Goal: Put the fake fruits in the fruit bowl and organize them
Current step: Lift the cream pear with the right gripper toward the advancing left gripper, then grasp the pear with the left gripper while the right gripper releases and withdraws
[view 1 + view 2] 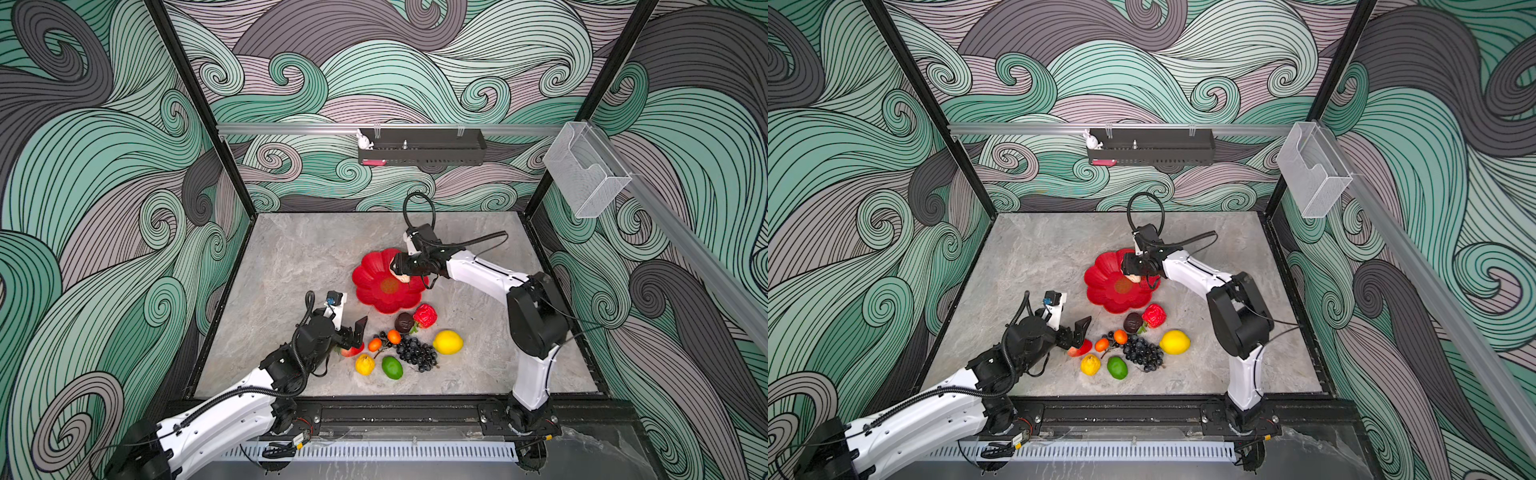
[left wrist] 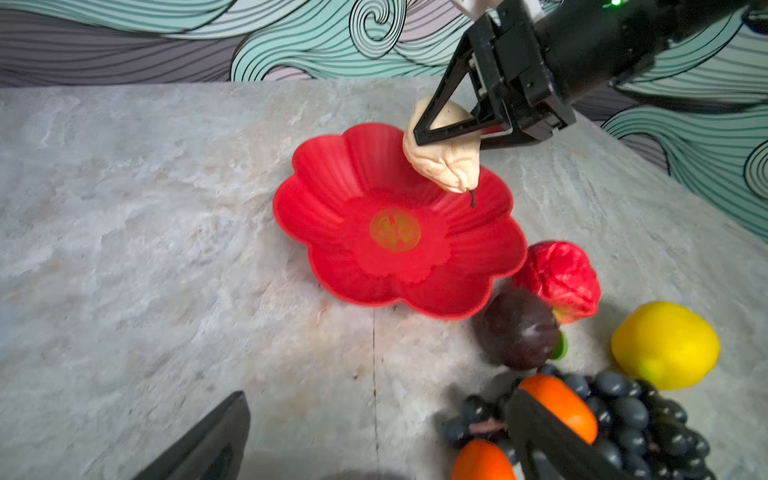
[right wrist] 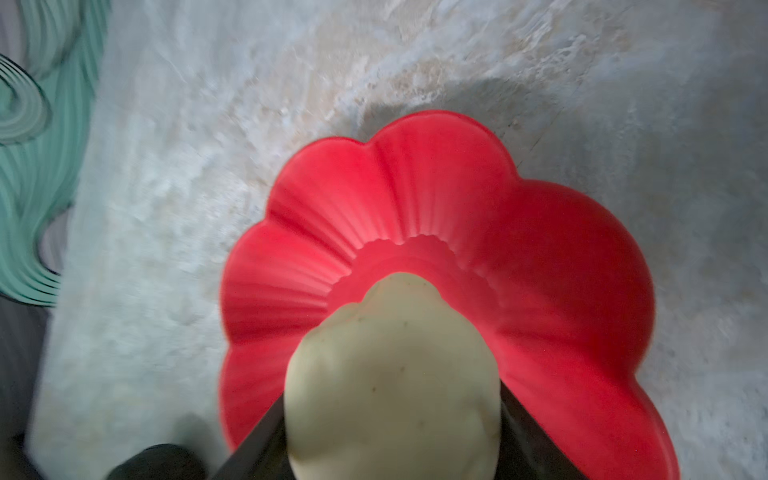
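The right gripper point(image 1: 400, 269), clamped on the cream fruit point(image 2: 440, 166) over the far-right of the fruit bowl point(image 2: 332, 216), should hold it up for the left gripper to take before releasing; the left gripper point(image 1: 357, 336) moves, fingers apart.

Cream fruit point(image 2: 440, 166), perhaps a pear, stem down over red fruit bowl point(image 2: 332, 232)

no legible text, no readable labels
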`<state>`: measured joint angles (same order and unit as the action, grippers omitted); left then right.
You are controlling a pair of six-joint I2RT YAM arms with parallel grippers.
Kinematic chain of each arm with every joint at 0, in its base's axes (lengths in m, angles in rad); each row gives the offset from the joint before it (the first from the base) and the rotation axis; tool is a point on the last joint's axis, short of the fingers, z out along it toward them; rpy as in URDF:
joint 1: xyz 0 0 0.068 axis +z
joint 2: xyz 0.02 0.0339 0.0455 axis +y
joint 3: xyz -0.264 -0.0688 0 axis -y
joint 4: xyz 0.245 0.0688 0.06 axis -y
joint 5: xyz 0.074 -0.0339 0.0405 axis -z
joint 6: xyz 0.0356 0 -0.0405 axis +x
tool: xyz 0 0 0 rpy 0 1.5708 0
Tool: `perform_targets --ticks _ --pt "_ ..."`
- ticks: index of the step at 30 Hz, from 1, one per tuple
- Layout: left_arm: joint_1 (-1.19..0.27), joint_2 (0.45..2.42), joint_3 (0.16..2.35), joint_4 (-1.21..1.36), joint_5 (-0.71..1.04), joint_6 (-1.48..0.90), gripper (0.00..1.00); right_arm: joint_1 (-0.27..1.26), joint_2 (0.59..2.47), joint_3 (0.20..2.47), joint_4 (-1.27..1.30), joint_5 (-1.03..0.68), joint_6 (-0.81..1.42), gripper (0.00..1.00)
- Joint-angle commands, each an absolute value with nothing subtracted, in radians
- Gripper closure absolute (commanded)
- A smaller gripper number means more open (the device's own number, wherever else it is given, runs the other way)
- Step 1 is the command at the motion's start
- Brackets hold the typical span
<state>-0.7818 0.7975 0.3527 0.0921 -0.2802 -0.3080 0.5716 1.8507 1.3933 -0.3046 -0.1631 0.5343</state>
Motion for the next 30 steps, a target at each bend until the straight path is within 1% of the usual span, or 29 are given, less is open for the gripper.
perform_targets --ticks 1,5,8,11,14,18,21,30 --pt "-0.775 0.9 0.448 0.249 -0.25 -0.276 0.03 0.561 1.73 1.317 -0.196 -0.213 0.792 0.4" --pt "-0.773 1.032 0.491 0.448 -0.178 -0.22 0.03 0.559 1.599 1.175 -0.074 -0.222 0.975 0.41" --pt "-0.773 1.117 0.55 0.497 -0.11 -0.182 0.03 0.558 1.541 1.093 0.005 -0.215 1.084 0.42" --pt "-0.773 1.18 0.569 0.584 -0.095 -0.174 0.03 0.56 1.51 1.023 0.102 -0.232 1.19 0.43" --pt "-0.773 1.24 0.614 0.591 -0.057 -0.145 0.03 0.563 1.481 0.984 0.152 -0.244 1.262 0.43" --pt "-0.773 1.311 0.644 0.642 -0.031 -0.15 0.05 0.596 1.433 0.909 0.224 -0.201 1.361 0.43" --pt "-0.773 1.348 0.674 0.628 -0.008 -0.151 0.09 0.605 1.425 0.897 0.239 -0.216 1.404 0.43" --pt "-0.773 1.396 0.674 0.697 -0.095 -0.185 0.1 0.66 1.375 0.871 0.263 -0.195 1.464 0.43"
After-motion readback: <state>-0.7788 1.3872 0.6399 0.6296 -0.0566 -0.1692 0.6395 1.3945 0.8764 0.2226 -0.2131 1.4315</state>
